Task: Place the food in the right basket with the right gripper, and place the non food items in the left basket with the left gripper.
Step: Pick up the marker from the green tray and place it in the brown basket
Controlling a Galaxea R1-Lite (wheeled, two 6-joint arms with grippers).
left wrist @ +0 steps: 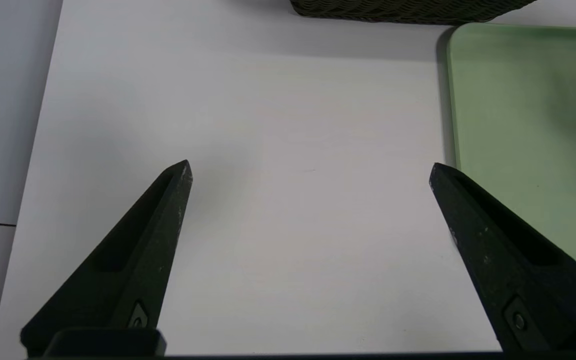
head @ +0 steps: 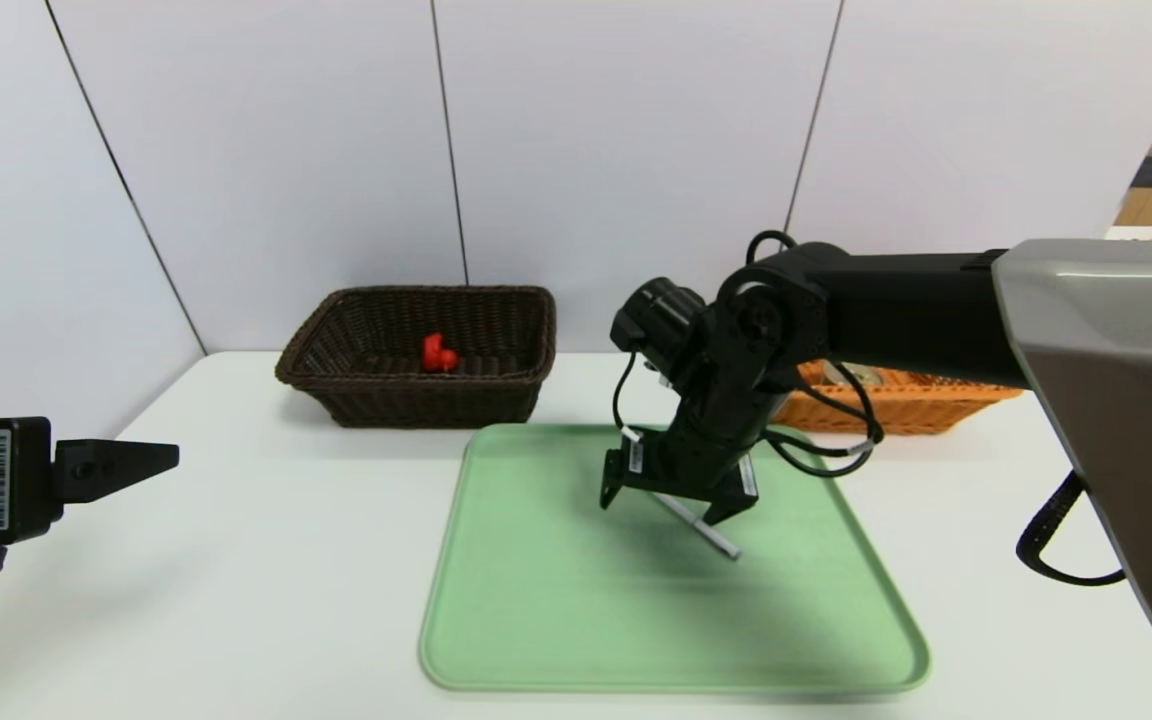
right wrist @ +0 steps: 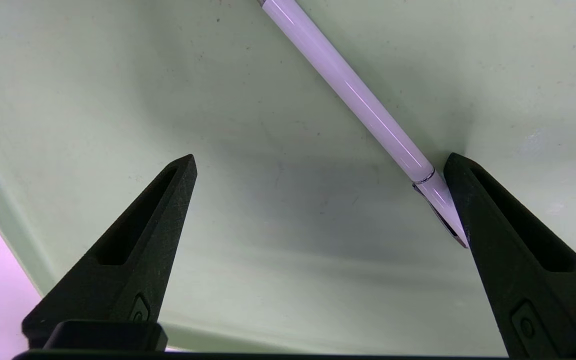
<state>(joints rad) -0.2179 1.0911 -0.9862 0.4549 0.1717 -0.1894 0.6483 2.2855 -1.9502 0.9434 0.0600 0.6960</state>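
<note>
While the right gripper [head: 678, 502] hangs with jaws wide over the pen [right wrist: 353, 95] on the green tray [head: 536, 620], centre both sides before you close; left gripper [left wrist: 310, 170] waits wide.

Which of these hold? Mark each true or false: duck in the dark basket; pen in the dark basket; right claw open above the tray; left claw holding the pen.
1. The red duck lies in the dark basket. True.
2. The pen lies in the dark basket. False: it lies on the green tray.
3. The right claw is open above the tray. True.
4. The left claw holds the pen. False: it is open and empty, over the table.
</note>
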